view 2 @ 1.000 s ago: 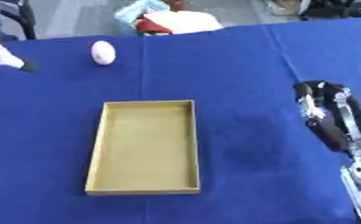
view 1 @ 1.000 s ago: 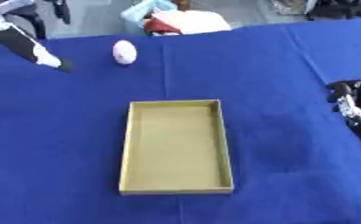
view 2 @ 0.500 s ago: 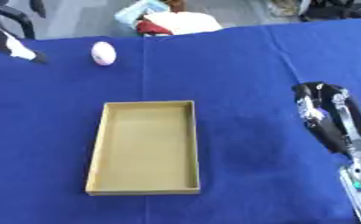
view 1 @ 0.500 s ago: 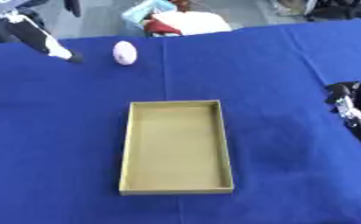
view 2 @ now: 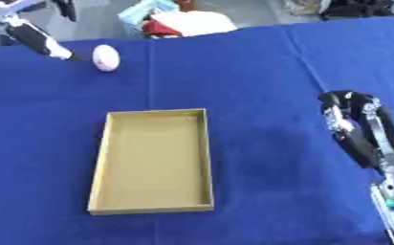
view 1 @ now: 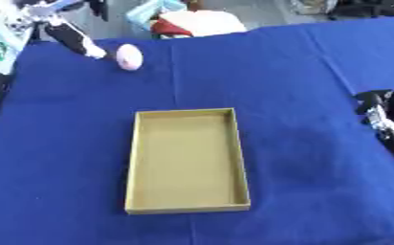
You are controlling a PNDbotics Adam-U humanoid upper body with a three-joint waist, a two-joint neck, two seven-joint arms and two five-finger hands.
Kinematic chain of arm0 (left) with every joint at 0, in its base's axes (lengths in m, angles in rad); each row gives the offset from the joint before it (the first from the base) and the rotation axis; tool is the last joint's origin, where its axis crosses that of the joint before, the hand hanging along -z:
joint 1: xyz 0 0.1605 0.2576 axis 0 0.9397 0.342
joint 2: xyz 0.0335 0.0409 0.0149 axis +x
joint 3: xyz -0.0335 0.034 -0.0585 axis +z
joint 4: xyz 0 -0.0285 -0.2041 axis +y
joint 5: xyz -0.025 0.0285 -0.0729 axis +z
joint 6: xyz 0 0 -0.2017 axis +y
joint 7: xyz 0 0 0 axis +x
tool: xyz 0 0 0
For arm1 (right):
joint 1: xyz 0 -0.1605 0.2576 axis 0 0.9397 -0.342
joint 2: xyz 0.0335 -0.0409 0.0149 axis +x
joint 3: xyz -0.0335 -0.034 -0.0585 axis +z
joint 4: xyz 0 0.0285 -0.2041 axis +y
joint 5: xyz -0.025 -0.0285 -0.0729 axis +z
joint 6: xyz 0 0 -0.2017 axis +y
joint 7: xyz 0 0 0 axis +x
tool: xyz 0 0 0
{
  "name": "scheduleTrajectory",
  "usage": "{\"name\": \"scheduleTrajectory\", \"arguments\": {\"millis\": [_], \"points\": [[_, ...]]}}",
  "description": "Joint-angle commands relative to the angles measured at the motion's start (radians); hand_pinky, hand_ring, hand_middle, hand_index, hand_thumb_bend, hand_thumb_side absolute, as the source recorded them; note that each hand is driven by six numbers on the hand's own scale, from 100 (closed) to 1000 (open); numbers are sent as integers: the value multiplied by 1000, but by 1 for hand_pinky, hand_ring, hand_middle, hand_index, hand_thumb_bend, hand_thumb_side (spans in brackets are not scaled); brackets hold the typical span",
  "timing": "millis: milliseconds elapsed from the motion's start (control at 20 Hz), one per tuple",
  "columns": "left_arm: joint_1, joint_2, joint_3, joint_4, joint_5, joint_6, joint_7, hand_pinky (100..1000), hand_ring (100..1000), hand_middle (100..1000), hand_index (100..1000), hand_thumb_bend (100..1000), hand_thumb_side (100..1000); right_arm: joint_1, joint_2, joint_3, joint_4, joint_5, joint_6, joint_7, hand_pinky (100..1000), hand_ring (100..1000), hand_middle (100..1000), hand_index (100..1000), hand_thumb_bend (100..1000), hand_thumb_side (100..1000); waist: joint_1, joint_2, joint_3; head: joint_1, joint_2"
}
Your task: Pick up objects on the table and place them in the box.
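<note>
The left hand (view 1: 71, 38) reaches in from the far left corner with its fingers half open, tips just beside the small pale pink egg-shaped object (view 1: 128, 57) but not closed on it — nothing is held. That pink object lies on the blue cloth-covered table (view 1: 300, 72) near the far left, well apart from the shallow rectangular tan cardboard box (view 1: 186, 160), which sits open and empty in the middle. The right hand (view 2: 357, 125) rests idle at the right edge, fingers relaxed and holding nothing.

The step in hand looks like the approach to the 1 object in reach. To do it well, the left hand should come over the top of the rounded shape, with thumb and fingers on opposite sides — a sideways nudge from the fingertips would likely send it rolling toward the table's far edge. Closing around its widest part should keep it from squirting out. Then lift clear before carrying it toward the box and lower it inside rather than dropping it from height.
</note>
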Motion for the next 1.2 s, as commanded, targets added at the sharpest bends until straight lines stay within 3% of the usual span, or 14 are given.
{"name": "scheduleTrajectory", "arguments": {"millis": [50, 600, 1000, 1200], "points": [[-39, -4, 36, 68, -61, 33, 44, 672, 603, 461, 572, 693, 420, -15, -12, -1, -11, -9, -3, 4, 501, 601, 501, 697, 100, 848, 0, -13, -6, 6, -8], [-64, -33, 77, 202, -223, 117, 146, 672, 606, 461, 576, 703, 432, -20, -12, 0, -12, -15, -6, 4, 500, 601, 500, 697, 100, 852, 12, 3, -31, 9, -10], [-56, -43, 85, 220, -265, 137, 178, 670, 602, 457, 572, 690, 418, -22, -10, -1, -13, -17, -9, 2, 499, 601, 499, 696, 100, 852, 20, 12, -36, 5, -11], [-50, -46, 89, 224, -272, 167, 226, 668, 596, 455, 569, 652, 364, -22, -9, -2, -13, -19, -10, 2, 499, 601, 499, 696, 100, 855, 21, 17, -39, 5, -13]]}}
